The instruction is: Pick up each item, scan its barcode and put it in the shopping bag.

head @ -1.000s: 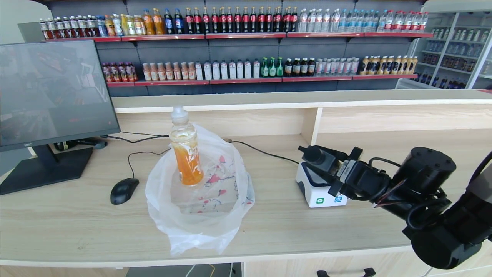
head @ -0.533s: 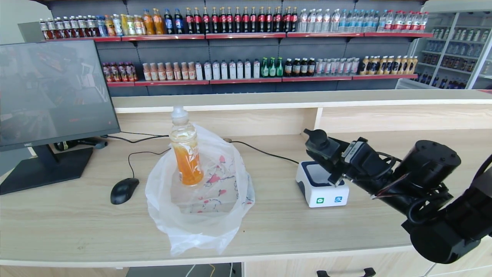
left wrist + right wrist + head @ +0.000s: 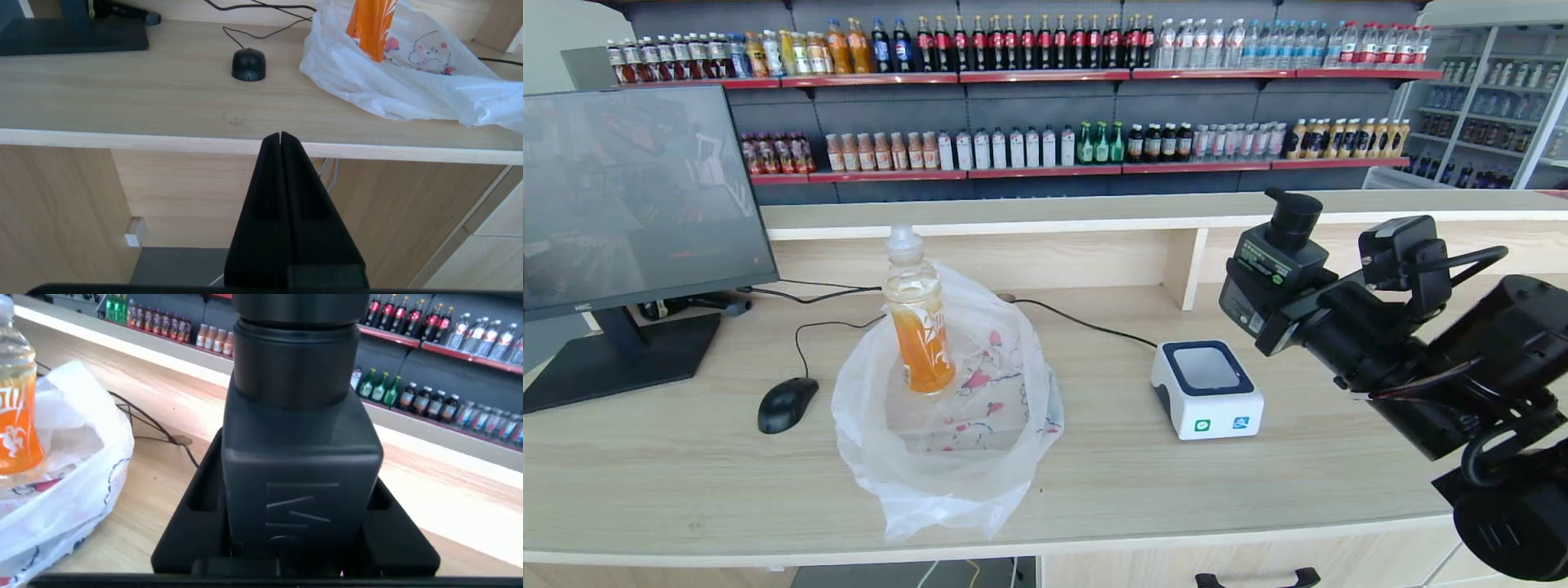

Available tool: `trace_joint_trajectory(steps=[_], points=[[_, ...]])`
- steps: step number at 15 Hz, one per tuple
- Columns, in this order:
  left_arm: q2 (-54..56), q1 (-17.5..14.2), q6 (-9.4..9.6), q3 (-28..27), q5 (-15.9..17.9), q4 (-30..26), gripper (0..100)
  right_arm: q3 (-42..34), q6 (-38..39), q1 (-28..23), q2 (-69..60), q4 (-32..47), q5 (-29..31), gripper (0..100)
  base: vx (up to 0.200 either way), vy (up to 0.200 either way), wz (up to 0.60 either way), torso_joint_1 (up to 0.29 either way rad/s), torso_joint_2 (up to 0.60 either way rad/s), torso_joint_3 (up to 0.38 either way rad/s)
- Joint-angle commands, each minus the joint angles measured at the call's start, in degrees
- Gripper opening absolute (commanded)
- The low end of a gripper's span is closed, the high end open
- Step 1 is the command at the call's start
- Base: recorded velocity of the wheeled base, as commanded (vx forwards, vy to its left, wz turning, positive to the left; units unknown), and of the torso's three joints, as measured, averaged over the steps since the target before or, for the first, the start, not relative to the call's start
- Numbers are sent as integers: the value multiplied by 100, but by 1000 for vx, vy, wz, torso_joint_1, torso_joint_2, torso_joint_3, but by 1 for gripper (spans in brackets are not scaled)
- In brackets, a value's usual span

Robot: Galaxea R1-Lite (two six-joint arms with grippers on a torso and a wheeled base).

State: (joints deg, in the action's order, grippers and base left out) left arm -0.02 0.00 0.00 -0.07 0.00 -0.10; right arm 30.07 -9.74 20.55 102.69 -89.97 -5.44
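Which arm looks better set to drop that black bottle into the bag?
Right. The right gripper holds the black bottle above the counter; the left gripper sits shut and empty below the counter edge.

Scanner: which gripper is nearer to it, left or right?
Right. The right gripper, holding a black bottle, hangs above and right of the scanner; the left gripper is low before the counter edge, by the mouse.

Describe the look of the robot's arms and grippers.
Right arm: matt black, thick cylindrical joints, looping black cables, a boxy camera at the wrist. Left gripper: black, two flat tapering fingers. Right gripper: black, broad squared fingers.
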Motion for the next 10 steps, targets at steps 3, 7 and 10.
trace_joint_trajectory(steps=[3,7,10], points=[[2,0,0,-1,0,1,0,-476,359,239,-452,-3,25,0,0,0,0,0,0,0],[2,9,9,-1,0,1,0,-336,385,230,-487,-3,25,0,0,0,0,0,0,0],[2,0,0,-1,0,1,0,-283,473,221,-487,-3,25,0,0,0,0,0,0,0]])
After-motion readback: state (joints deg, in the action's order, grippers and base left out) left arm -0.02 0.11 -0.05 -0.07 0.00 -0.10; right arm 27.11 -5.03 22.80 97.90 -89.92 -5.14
